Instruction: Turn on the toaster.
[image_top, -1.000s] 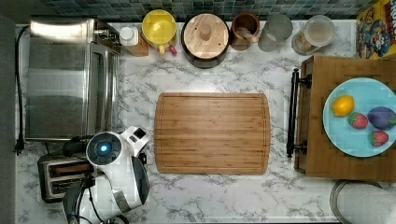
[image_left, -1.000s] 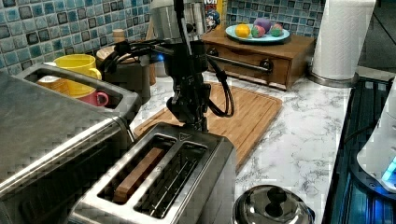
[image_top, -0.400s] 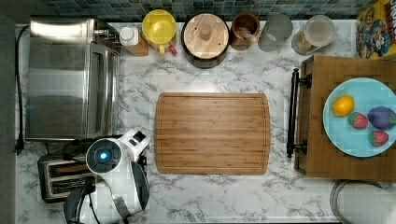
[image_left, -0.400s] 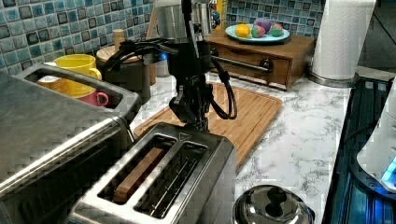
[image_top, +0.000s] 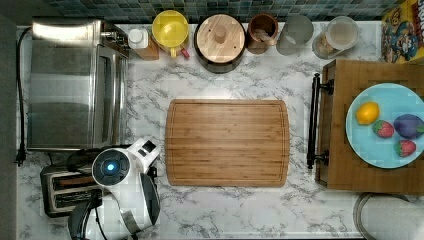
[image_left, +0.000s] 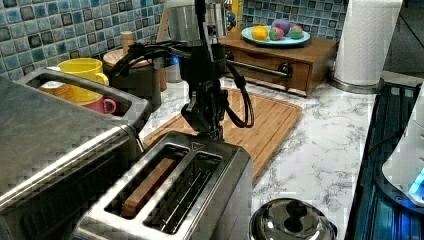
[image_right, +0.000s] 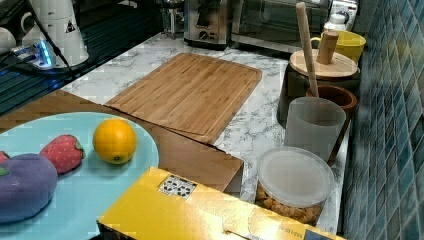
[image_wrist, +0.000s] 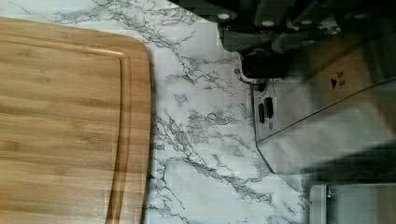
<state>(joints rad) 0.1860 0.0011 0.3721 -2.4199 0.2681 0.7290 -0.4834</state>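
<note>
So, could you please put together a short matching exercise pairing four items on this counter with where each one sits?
Things:
1. toaster
2. gripper
3. cutting board
4. lemon

Places:
A. on the blue plate
B. middle of the marble counter
C. beside the toaster oven
D. at the toaster's far end in the left view

Pairs: 1-C, 2-D, 3-B, 4-A

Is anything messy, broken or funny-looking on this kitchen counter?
Nothing looks spilled, tipped or broken. The toaster stands square beside the toaster oven, with something brown sitting in one slot. The cutting board lies flat and bare on the marble. The end effector hangs at the toaster's far end in the left view.
</note>
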